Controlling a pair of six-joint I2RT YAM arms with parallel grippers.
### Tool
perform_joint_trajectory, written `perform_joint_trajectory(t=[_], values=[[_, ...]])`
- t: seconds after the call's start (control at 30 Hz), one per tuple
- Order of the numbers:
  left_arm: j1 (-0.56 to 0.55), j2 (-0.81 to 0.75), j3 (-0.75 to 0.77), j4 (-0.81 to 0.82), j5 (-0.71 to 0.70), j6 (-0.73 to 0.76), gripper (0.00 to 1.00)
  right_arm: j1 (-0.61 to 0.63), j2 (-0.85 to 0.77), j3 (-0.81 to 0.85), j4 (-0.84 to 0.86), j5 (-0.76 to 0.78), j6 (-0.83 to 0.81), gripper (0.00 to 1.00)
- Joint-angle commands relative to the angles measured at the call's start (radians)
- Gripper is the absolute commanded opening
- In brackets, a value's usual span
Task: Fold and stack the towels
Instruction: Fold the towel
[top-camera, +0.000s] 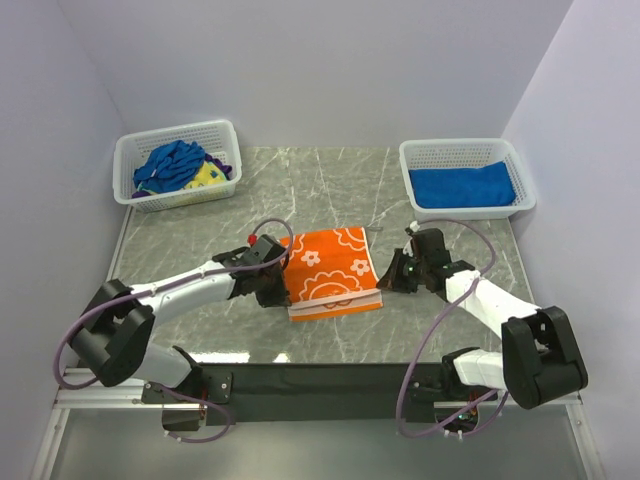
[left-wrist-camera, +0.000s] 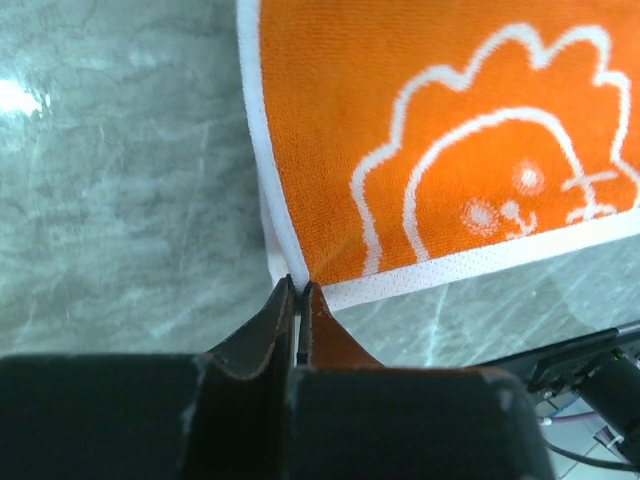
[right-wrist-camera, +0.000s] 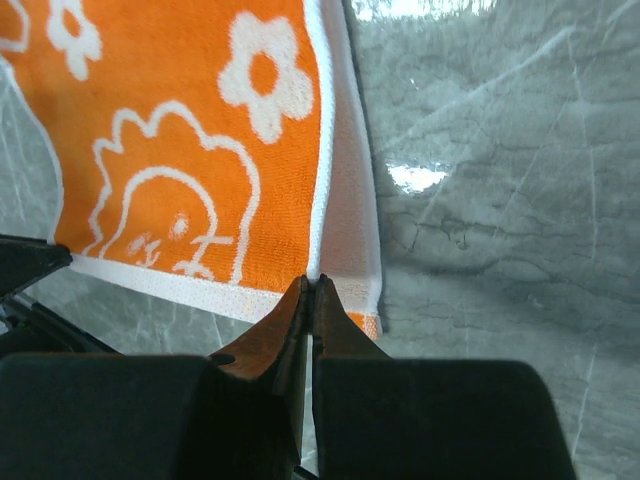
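Note:
An orange towel (top-camera: 330, 270) with white flower outlines lies folded on the marble table, between my two grippers. My left gripper (top-camera: 276, 291) is shut on its near left corner; in the left wrist view the tips (left-wrist-camera: 300, 286) pinch the white hem of the orange towel (left-wrist-camera: 430, 130). My right gripper (top-camera: 386, 282) is shut on its near right corner; in the right wrist view the tips (right-wrist-camera: 312, 283) pinch the top layer's hem of the orange towel (right-wrist-camera: 180, 130), with a pale lower layer showing beside it. A blue towel (top-camera: 172, 165) and a yellow towel (top-camera: 207, 177) lie crumpled in the left basket.
A white mesh basket (top-camera: 128, 160) stands at the back left. A second white mesh basket (top-camera: 521, 178) at the back right holds a folded blue towel (top-camera: 462, 186). Grey walls close in the table on three sides.

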Motion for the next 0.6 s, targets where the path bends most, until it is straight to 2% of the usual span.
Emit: perform_joint_trajectory(t=[0.0, 0.33, 0.57], values=[[-0.019, -0.053, 0.060, -0.087, -0.045, 0.012, 0.01, -0.008, -0.055, 0.056, -0.031, 0.043, -0.026, 0.00], [-0.094, -0.099, 0.036, -0.121, -0.045, -0.058, 0.01, -0.006, -0.141, 0.039, -0.106, 0.041, -0.025, 0.00], [-0.096, -0.035, 0.001, -0.090, -0.045, -0.043, 0.01, -0.006, -0.116, -0.039, -0.044, 0.008, 0.001, 0.00]])
